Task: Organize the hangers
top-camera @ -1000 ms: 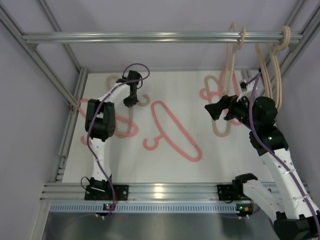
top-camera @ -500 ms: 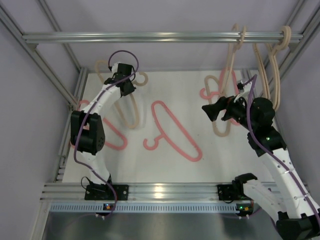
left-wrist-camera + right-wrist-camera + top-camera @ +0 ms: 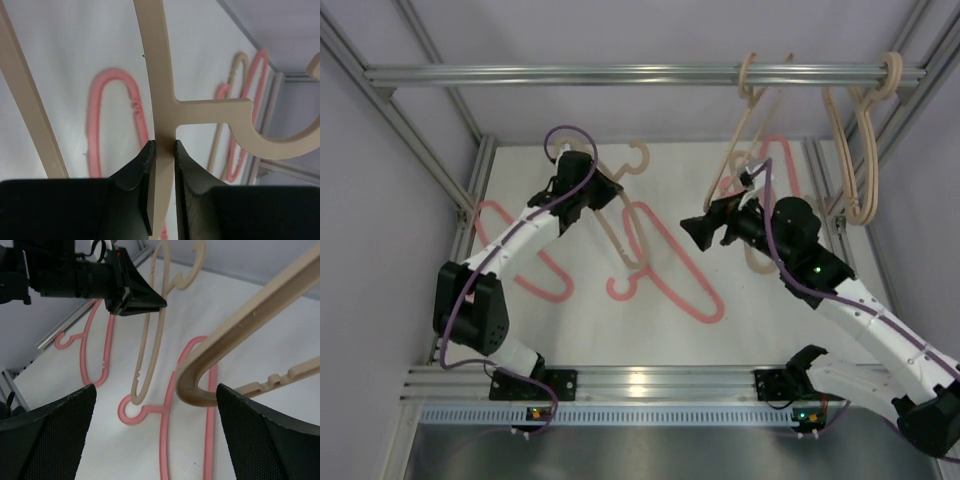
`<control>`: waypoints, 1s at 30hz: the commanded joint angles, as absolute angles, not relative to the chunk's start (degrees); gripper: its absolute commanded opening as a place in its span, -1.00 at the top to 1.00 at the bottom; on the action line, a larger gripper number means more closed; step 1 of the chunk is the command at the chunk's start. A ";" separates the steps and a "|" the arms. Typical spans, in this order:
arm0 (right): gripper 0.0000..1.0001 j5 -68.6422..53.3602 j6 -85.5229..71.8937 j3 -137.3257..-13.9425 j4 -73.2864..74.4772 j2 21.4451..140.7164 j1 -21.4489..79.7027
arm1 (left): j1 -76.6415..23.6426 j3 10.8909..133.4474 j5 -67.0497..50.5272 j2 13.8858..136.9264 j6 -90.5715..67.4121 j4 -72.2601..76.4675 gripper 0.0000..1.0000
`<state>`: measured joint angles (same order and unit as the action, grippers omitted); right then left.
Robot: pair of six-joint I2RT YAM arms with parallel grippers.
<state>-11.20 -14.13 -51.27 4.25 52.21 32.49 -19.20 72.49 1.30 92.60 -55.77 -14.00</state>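
My left gripper (image 3: pixel 603 192) is shut on a beige hanger (image 3: pixel 623 236) and holds it above the table, hook (image 3: pixel 638 156) toward the back. The jaws pinch its long bar just beside the hook's stem. To its right my right gripper (image 3: pixel 698 229) stands open. The lower bend of a second beige hanger (image 3: pixel 196 390) lies between the fingers (image 3: pixel 50 440), ungripped. That hanger hooks over the rail (image 3: pixel 750 82). Two more beige hangers (image 3: pixel 868 130) hang at the rail's right end. Pink hangers lie flat at centre (image 3: pixel 670 268), left (image 3: pixel 535 270) and back right (image 3: pixel 775 165).
The aluminium rail (image 3: pixel 570 75) crosses the back, high above the white table (image 3: pixel 580 325). Frame posts stand at the left (image 3: pixel 430 150) and right (image 3: pixel 910 100) sides. The left gripper (image 3: pixel 135 295) and its beige hanger (image 3: pixel 150 355) show in the right wrist view.
The left arm lifted the beige hanger off the table and carried it right toward the centre. The right arm swung left, and the hanging beige hanger slid left along the rail.
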 commanded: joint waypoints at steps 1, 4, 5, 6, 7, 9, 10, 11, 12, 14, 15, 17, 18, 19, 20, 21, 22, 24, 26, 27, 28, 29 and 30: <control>-0.99 -8.97 -14.95 -50.09 5.54 58.96 39.79 | -23.62 68.31 -0.62 84.03 -62.13 -3.17 1.00; -0.95 -5.72 -14.15 -52.20 5.10 64.67 43.14 | -27.05 64.62 2.53 79.64 -63.97 -1.94 1.00; -0.94 -5.54 -14.06 -52.73 4.58 65.91 43.94 | -27.85 63.47 3.07 77.37 -64.51 -0.72 1.00; -0.93 -5.28 -13.98 -52.91 3.96 67.92 44.73 | -28.64 62.59 3.51 76.56 -65.21 0.95 1.00; -0.88 -4.93 -13.97 -53.26 3.26 68.81 46.30 | -29.87 61.80 4.12 75.86 -66.08 1.58 1.00; -0.81 -3.87 -13.89 -53.52 1.50 71.18 47.19 | -30.93 60.47 4.74 74.01 -66.62 1.93 1.00; -0.74 -3.78 -13.97 -53.79 0.89 71.89 47.81 | -31.81 59.86 4.83 72.87 -67.58 2.54 1.00; -0.70 -3.78 -13.97 -53.96 0.62 73.29 48.25 | -32.16 58.64 4.83 72.43 -68.02 3.24 1.00; -0.62 -3.61 -13.97 -54.14 0.62 74.00 48.51 | -32.60 58.19 4.92 71.90 -68.90 4.03 1.00; -0.58 -3.17 -13.97 -54.49 0.53 75.23 49.65 | -32.78 57.22 5.10 70.59 -69.61 4.57 1.00; -0.58 -2.82 -14.06 -54.75 0.53 76.02 50.09 | -32.87 56.52 5.45 70.14 -69.52 4.66 1.00; -0.58 -1.15 -14.06 -54.76 0.96 75.94 51.41 | -32.87 55.73 6.24 69.00 -69.26 4.66 1.00; -0.58 -0.45 -14.06 -54.49 1.31 75.15 51.76 | -32.87 55.29 6.33 68.73 -68.56 4.57 1.00; -0.58 1.65 -14.32 -54.41 2.01 74.45 52.12 | -32.87 54.94 6.42 68.21 -68.47 4.57 1.00; -0.58 2.80 -14.59 -54.23 2.54 73.83 52.03 | -32.87 54.58 6.59 67.94 -68.47 4.57 1.00; -0.58 4.64 -14.85 -53.88 4.03 72.26 52.12 | -32.96 54.32 6.85 67.50 -68.21 4.57 1.00; -0.58 8.49 -15.29 -53.88 5.26 71.38 52.03 | -32.87 53.88 7.03 66.98 -67.94 4.48 1.00; -0.67 13.07 -16.16 -54.57 10.25 68.65 51.94 | -32.87 53.09 8.17 66.19 -67.59 4.48 1.00; -0.72 19.75 -17.13 -54.84 13.26 65.41 52.03 | -32.87 51.95 9.31 64.87 -66.98 4.22 1.00; -0.76 21.69 -17.92 -55.19 14.84 64.09 51.94 | -32.87 51.68 10.36 64.34 -66.62 4.04 1.00; -0.78 24.41 -18.28 -55.37 17.64 62.94 52.03 | -32.87 51.24 10.81 63.55 -66.36 3.69 1.00; -0.79 25.30 -18.80 -55.81 18.88 60.67 52.03 | -32.87 50.98 11.33 63.20 -66.18 3.26 1.00; -0.80 26.01 -18.98 -56.51 19.94 59.69 52.03 | -32.87 50.80 11.86 62.76 -65.75 2.99 1.00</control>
<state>18.39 -15.70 -56.16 7.33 63.46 50.65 -32.73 51.57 8.69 65.49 -67.20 -0.14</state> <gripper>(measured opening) 0.893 0.208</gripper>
